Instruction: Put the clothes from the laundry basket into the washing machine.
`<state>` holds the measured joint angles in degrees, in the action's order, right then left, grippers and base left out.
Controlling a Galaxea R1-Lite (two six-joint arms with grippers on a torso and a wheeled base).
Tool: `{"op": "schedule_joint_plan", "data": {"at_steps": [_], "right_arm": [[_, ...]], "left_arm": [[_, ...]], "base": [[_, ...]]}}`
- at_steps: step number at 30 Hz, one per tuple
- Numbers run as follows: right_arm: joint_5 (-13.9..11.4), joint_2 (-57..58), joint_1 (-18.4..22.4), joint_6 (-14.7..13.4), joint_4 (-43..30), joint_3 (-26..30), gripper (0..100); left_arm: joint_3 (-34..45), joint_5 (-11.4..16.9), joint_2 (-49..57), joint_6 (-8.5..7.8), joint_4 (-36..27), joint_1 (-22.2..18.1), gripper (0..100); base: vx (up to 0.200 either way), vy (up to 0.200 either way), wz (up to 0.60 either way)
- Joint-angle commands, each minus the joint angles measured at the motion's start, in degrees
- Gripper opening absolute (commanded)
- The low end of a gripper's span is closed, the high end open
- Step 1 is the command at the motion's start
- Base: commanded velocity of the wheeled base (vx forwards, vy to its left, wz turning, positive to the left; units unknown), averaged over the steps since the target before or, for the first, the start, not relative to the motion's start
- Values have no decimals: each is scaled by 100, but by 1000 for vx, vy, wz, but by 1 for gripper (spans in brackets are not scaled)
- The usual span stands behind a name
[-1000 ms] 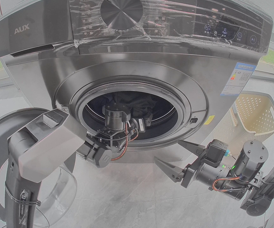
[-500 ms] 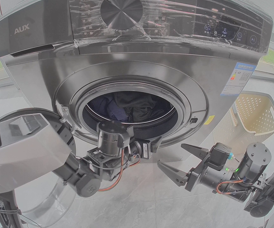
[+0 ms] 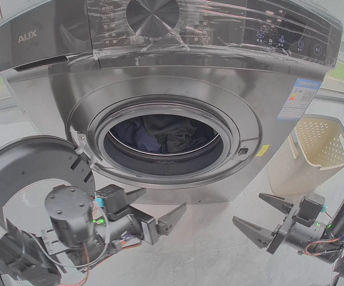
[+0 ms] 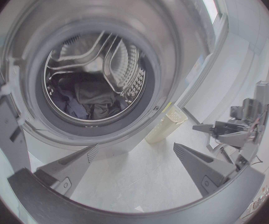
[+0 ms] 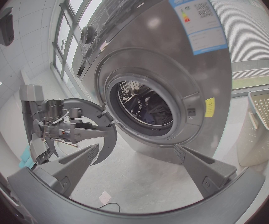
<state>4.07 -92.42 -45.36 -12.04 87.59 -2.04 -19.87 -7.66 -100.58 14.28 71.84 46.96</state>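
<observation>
The left end effector (image 3: 164,197) sits at the lower left of the head view. Its fingers are spread wide with nothing between them, and it points toward the machine's front from below the opening. The right end effector (image 3: 246,207) at the lower right is the same deal: gaping wide, carrying nothing, hanging over the floor (image 3: 204,255). Going outward, the washing machine (image 3: 172,80) takes up the middle and top of the frame, with its round door (image 3: 29,159) swung open at the lower left, right by the left arm. Inside the drum, dead centre, there's a heap of dark clothes (image 3: 166,134), mostly black stuff with something bluish on its left side. The laundry basket (image 3: 319,151) stands on the floor at the right edge, just beside the machine's corner. The bit of its inner wall that shows has no clothing against it, but the bottom is hidden, so there's no calling it for sure. Best guess is the loading is mostly or totally done. What's left would be grabbing any stragglers from the basket, if there are any down there.
</observation>
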Motion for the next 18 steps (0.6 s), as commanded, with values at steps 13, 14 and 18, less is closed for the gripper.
{"op": "schedule_joint_plan", "data": {"at_steps": [13, 14, 18], "right_arm": [[604, 3151, 1267, 440, -2158, 204, 100], [595, 3283, 1416, 501, -2229, 204, 100], [507, 4223, 1970, 783, -2844, 204, 100]], "left_arm": [[1723, 36, 3054, -654, -197, -565, 100], [1759, 36, 3177, -672, -267, -591, 100], [1767, 18, 3889, -707, -768, -750, 100]], "base": [[-15, 0, 0], [-200, 0, 0], [-200, 0, 0]]}}
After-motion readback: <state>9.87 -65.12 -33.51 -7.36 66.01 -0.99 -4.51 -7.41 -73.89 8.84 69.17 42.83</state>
